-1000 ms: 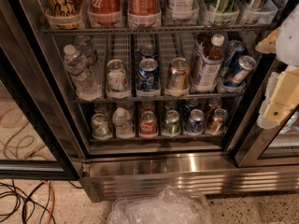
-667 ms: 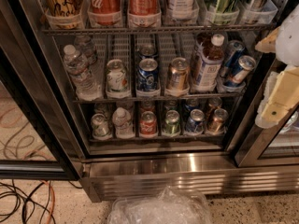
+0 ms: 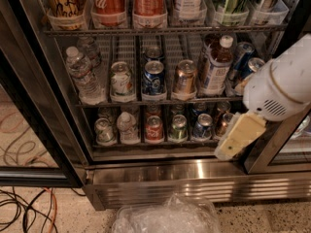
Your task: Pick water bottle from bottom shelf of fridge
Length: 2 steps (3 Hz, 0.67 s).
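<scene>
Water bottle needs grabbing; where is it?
Water bottle: second from left on the bottom shelf, beside the red can; the gripper hovers by its right end.

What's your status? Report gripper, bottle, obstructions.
Gripper low right, by right end of bottom shelf. Water bottle upright, second lane from left, not grasped. Cans close on both sides.

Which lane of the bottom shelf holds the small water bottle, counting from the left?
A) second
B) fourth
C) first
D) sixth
A: the water bottle stands on the bottom shelf between a silver-green can and a red can. The gripper hangs in front of the shelf's right end, well apart from the bottle.
</scene>
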### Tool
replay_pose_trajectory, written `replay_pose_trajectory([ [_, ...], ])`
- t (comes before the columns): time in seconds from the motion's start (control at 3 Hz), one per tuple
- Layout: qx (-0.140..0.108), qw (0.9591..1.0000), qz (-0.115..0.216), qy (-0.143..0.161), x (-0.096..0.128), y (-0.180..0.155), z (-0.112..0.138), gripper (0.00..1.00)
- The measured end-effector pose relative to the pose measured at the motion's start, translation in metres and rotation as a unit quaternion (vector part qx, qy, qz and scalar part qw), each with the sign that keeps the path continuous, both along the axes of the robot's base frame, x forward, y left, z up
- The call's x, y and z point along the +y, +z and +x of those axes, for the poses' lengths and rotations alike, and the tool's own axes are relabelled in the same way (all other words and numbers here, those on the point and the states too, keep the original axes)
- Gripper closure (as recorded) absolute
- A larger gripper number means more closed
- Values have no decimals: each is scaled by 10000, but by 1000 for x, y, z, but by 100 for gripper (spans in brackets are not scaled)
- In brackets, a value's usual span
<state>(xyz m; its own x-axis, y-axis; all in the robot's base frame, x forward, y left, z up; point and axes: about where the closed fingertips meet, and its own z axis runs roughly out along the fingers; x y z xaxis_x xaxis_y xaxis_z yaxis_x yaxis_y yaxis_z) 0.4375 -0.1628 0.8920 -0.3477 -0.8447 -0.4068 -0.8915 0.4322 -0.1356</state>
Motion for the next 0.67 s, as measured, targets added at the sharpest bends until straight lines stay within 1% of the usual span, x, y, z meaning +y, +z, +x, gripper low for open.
replay_pose_trajectory([
  [0.33, 101, 9975, 652, -258, 41, -47, 9, 0],
  [0.67, -234, 9958, 803, -373, 49, -44, 26, 0],
])
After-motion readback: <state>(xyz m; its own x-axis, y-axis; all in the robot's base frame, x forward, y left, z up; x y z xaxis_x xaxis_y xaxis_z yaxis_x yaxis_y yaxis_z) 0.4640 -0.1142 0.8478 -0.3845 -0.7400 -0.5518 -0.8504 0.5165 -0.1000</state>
